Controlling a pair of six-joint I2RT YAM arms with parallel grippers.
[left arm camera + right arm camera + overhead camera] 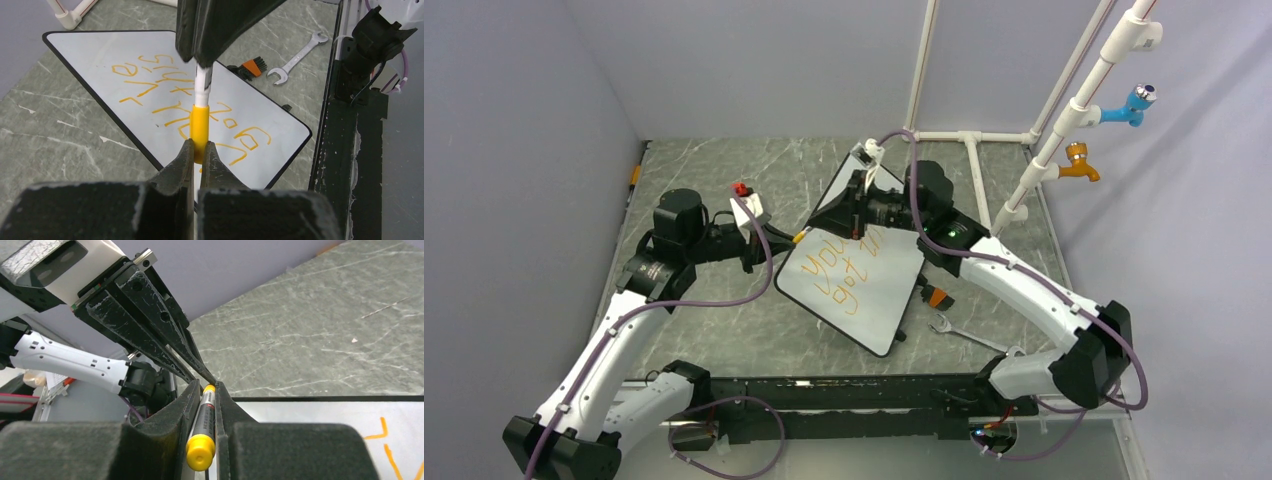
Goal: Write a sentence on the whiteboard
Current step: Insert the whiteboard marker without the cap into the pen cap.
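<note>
The whiteboard (869, 310) (90, 55) lies tilted in the middle of the table. On it is the sentence (842, 276) (195, 102) in orange marker, two lines, with the right arm hiding part of the top line in the top view. Above the board's far left corner both grippers meet on one marker. My left gripper (790, 240) (199, 146) is shut on its yellow cap (199, 125) (209, 388). My right gripper (860, 214) (208, 386) is shut on the marker's barrel (205, 420), yellow butt end (200, 453) toward its camera. Cap and barrel look joined.
A silver wrench (959, 330) (296, 59) and a small orange-and-black brush (935, 295) (252, 67) lie just right of the board. A white pipe frame (984, 170) stands at the back right. A black rail (854, 392) (345, 140) runs along the near edge.
</note>
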